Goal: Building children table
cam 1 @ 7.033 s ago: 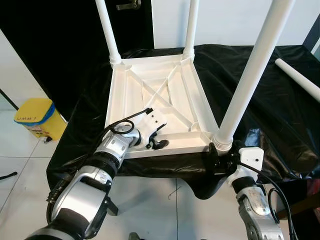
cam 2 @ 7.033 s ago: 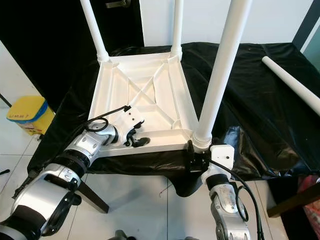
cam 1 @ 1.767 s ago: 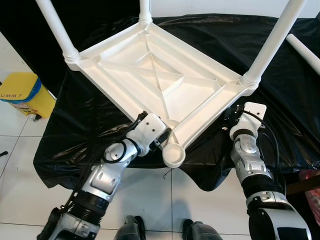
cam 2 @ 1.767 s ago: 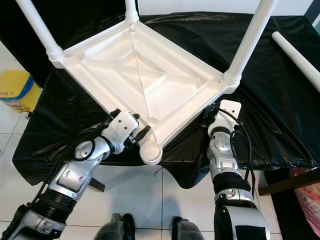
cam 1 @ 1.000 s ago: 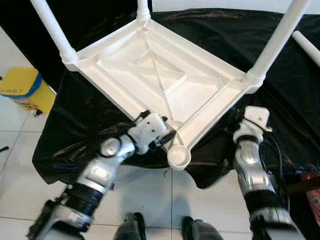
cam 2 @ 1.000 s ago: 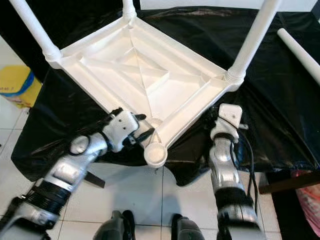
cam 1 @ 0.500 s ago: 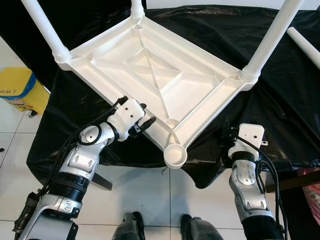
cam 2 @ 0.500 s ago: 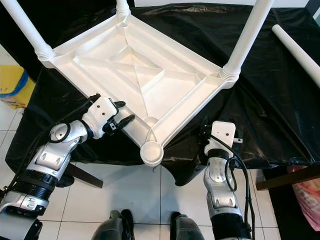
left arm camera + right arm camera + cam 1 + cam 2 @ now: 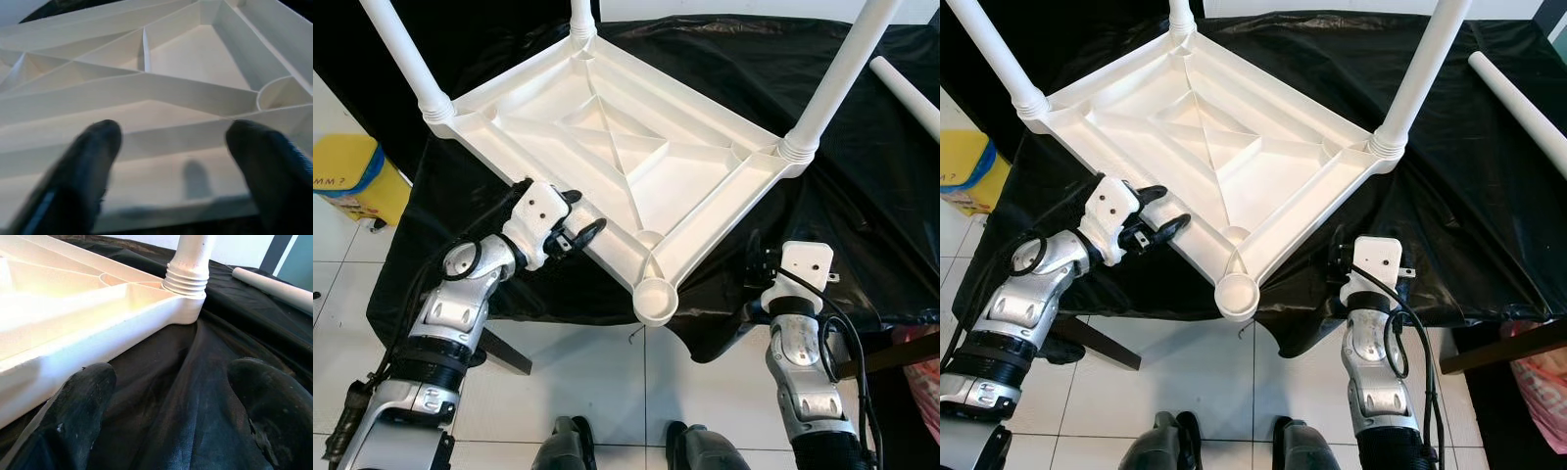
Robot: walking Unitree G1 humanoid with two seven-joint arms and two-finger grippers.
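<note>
**Upturned table on the black sheet, both grippers spread**

You have the white plastic children's table top (image 9: 626, 157) lying upside down on the black plastic sheet (image 9: 862, 166), three white round legs (image 9: 832, 83) screwed in and standing up. The nearest corner carries an empty round socket (image 9: 656, 302) overhanging the sheet's front edge. Your left gripper (image 9: 582, 233) sits at the near-left rim, fingers spread; its wrist view adds that the two black fingers (image 9: 85, 171) reach over the rim, looking across the ribbed underside. Your right gripper (image 9: 166, 406) hovers over the sheet below the right corner, fingers apart and holding nothing; its wrist view shows the threaded collar (image 9: 186, 279) of the right leg close up. A loose white tube leg (image 9: 1518, 93) lies on the sheet far right. From the head you also see a yellow bin (image 9: 357, 176) on the tiled floor (image 9: 597, 382)
</note>
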